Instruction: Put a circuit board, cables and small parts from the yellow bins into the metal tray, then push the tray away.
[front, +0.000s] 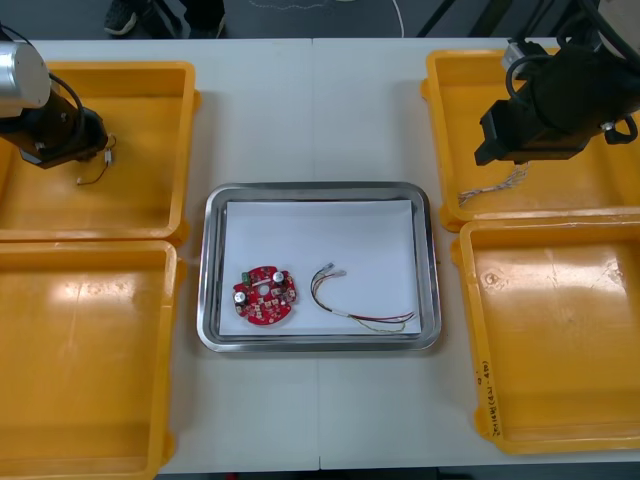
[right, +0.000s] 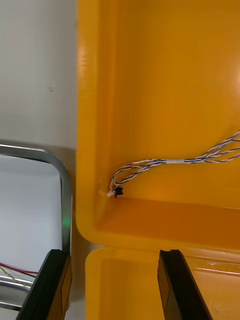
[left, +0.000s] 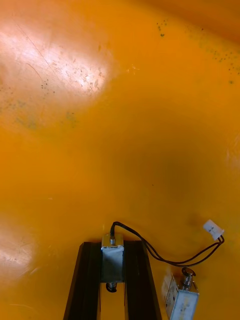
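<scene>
My left gripper (left: 112, 246) is down in the far left yellow bin (front: 150, 80), shut on a small metal part (left: 112, 259). A thin black wire runs from that part to a white plug (left: 214, 229). A second small metal part (left: 182, 301) lies just beside the fingers. My right gripper (right: 114, 287) hangs open over the far right bin, near a twisted blue and white cable (right: 165, 163) in it. The metal tray (front: 212, 262), white inside, holds a red circuit board (front: 266, 295) and a red and yellow cable (front: 360, 308).
The near left bin (front: 85, 360) and near right bin (front: 560, 340) have nothing lying in them. The tray's corner (right: 64, 192) sits close to the right gripper's fingers. Bare table lies beyond and in front of the tray.
</scene>
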